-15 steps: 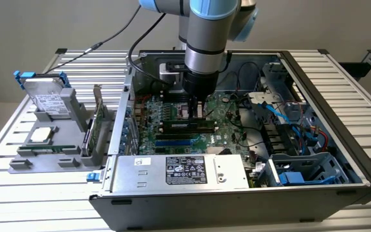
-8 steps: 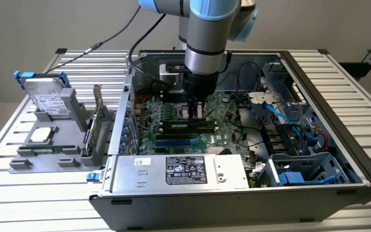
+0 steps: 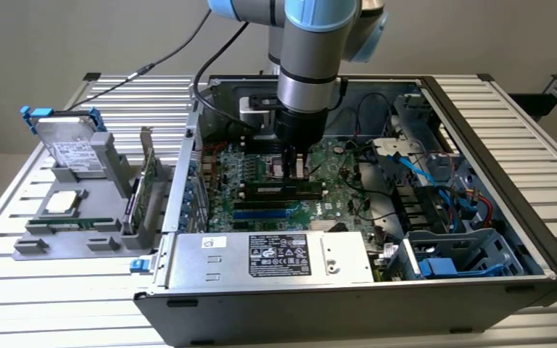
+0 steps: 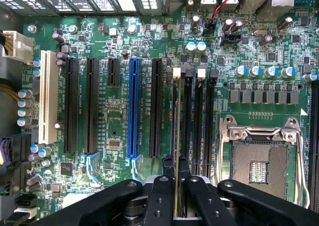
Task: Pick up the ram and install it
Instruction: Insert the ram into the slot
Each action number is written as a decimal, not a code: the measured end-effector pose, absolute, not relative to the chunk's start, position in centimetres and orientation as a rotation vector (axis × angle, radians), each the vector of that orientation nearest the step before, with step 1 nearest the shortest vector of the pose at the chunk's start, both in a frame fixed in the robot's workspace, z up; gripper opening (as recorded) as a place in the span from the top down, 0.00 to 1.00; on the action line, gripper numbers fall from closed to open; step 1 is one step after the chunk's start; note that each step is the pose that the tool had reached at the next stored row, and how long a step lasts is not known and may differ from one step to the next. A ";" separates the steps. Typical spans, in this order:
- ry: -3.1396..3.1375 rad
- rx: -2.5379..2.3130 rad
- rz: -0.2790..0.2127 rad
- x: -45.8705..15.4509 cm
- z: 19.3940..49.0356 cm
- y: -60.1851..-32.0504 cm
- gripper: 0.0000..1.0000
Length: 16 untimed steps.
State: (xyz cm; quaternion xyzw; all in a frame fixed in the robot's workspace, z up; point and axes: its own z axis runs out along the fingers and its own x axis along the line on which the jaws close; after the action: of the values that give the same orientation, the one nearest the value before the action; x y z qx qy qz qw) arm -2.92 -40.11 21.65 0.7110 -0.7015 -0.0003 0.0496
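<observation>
My gripper [image 3: 294, 168] reaches straight down into the open computer case [image 3: 510, 181], over the green motherboard [image 4: 119, 121]. In the wrist view its black fingers [image 4: 164, 186] are shut on the ram [image 4: 177, 136], which appears edge-on as a thin strip between them. The strip runs along the row of black memory slots [image 4: 199, 121] with white end latches, beside the open processor socket [image 4: 259, 156]. From the exterior view the ram [image 3: 278, 190] is a long dark-chipped stick standing at the slots just below the fingers. Whether it is fully seated I cannot tell.
A grey holder [image 3: 66, 225] at the exterior view's left carries a hard drive [image 3: 70, 148], a silver processor chip [image 3: 58, 203] and a green expansion card [image 3: 146, 188]. The power supply [image 3: 278, 257] fills the case's front. Blue and black cables [image 3: 423, 188] crowd the right side.
</observation>
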 end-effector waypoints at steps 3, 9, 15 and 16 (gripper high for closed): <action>-2.137 2.166 0.000 -2.9 21.6 -40.1 0.86; -2.135 2.167 0.001 -3.0 21.5 -40.1 0.86; -2.132 2.167 0.003 -3.0 21.5 -40.1 0.86; -2.132 2.167 0.003 -3.0 21.5 -40.1 0.86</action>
State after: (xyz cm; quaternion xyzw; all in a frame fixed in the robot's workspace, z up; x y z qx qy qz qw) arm -2.98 -40.11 21.46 0.7120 -0.7004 0.0009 0.0506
